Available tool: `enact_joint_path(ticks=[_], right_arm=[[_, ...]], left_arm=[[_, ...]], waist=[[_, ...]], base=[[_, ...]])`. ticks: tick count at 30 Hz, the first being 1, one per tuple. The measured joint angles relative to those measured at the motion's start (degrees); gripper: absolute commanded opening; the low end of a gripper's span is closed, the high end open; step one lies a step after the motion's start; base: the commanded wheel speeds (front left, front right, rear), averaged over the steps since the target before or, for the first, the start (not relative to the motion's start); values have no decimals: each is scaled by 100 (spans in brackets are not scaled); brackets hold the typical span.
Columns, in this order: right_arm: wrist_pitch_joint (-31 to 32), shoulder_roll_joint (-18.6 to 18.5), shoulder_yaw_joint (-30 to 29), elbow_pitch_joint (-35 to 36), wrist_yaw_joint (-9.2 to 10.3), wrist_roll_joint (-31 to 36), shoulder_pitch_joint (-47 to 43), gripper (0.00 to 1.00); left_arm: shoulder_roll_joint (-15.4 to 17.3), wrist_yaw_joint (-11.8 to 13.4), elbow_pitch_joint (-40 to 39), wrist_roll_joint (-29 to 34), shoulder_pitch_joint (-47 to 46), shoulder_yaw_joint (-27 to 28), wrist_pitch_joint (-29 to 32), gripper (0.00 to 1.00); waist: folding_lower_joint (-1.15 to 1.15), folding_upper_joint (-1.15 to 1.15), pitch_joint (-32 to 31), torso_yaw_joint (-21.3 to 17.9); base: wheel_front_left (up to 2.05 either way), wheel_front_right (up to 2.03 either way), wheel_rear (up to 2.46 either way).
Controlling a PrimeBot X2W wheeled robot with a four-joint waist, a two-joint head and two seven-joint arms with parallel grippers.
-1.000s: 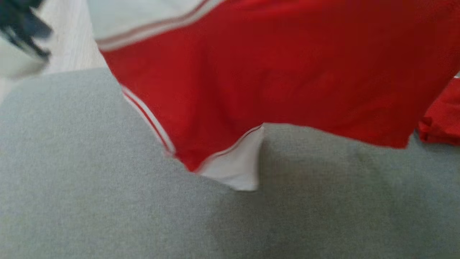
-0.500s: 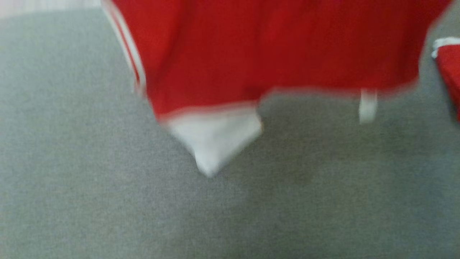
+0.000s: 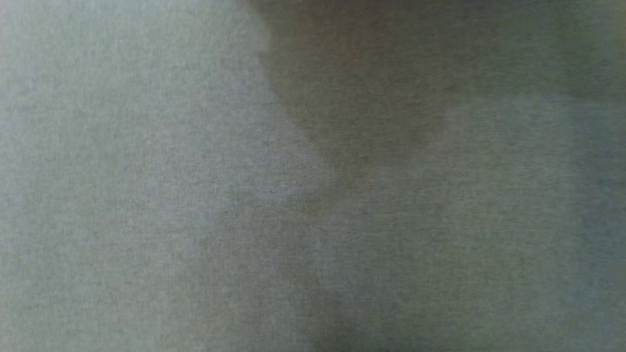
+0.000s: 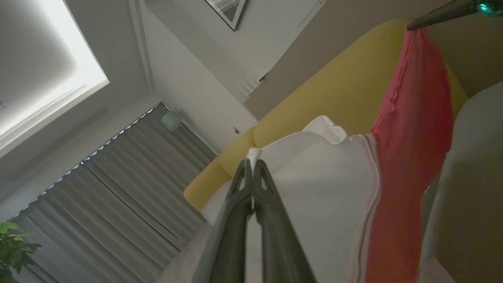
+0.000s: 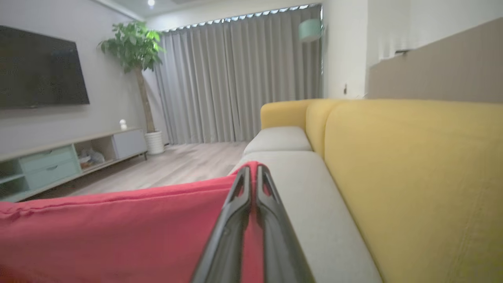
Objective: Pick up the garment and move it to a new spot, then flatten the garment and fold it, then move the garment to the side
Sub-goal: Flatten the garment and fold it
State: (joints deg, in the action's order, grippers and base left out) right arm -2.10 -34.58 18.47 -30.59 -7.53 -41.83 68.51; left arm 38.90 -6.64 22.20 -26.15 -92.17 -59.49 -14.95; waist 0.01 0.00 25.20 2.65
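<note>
Garment (image 4: 408, 157) aloft over the sofa seat, and you have it pinned at two points.

Left gripper (image 4: 253, 163): fingers pressed flat together, with a small white corner of cloth nipped at the tips. In the left wrist view the white panel falls away to the right of the fingers, then thin piped stripes, then the red body.

Right gripper (image 5: 253, 168): fingers likewise tight together, clamped over the top hem of the red cloth. That hem runs off to the left of the right wrist view as a slightly sagging edge. The left wrist view also catches this gripper's dark tip at its top right corner, with red cloth hanging from it.

Whether the lower hem touches the cushion, you cannot tell from these views.

Change in the head view:
- A second ago the red body with its white corner hung across the upper half, over the grey seat cushion (image 3: 146, 205).
- Half a second ago it sat higher in the picture, blurred.
- Now grey cushion stands where the cloth was, and a dark shadow (image 3: 367, 98) spreads down from the top middle (the whole picture has shifted, so the camera moved; do not credit all of it to the cloth).

Surroundings, right wrist view: yellow backrest (image 5: 412, 177) to the right, grey curtains (image 5: 235, 74) on the far wall, potted plant (image 5: 133, 51) beside them.
</note>
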Motion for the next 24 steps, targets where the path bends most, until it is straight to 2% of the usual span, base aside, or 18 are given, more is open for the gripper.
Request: enact_joint_path(ticks=[4,10,11,13,19,24], right_arm=[[-174,-108,209,-110,0,-177,-508,0],[-557,-278,380,-113,0,-535,-1923,0],[-557,-278,380,-113,0,-535,-1923,0],[-648,-410,488,-11,0,-577,-2460,0],[-890,-589,548,355,0,-775,-4117,0],[-1063,-543,169,564,0,-797,-5431,0]], left_arm=[[41,33,-532,-1,1039,260,0,0],[156,323,-1344,1,3160,536,1,0],[156,323,-1344,1,3160,536,1,0],[185,474,-1595,-27,3914,688,1,0],[231,665,-2029,11,5829,871,7,0],[257,723,-2219,202,7248,912,8,0]], waist=[[1,0,206,136],[-1,0,86,270],[-1,0,86,270],[-2,0,-46,271],[-3,0,-484,271],[-4,1,-912,211]], base=[[0,0,0],[0,0,0],[0,0,0],[0,0,0],[0,0,0],[0,0,0]])
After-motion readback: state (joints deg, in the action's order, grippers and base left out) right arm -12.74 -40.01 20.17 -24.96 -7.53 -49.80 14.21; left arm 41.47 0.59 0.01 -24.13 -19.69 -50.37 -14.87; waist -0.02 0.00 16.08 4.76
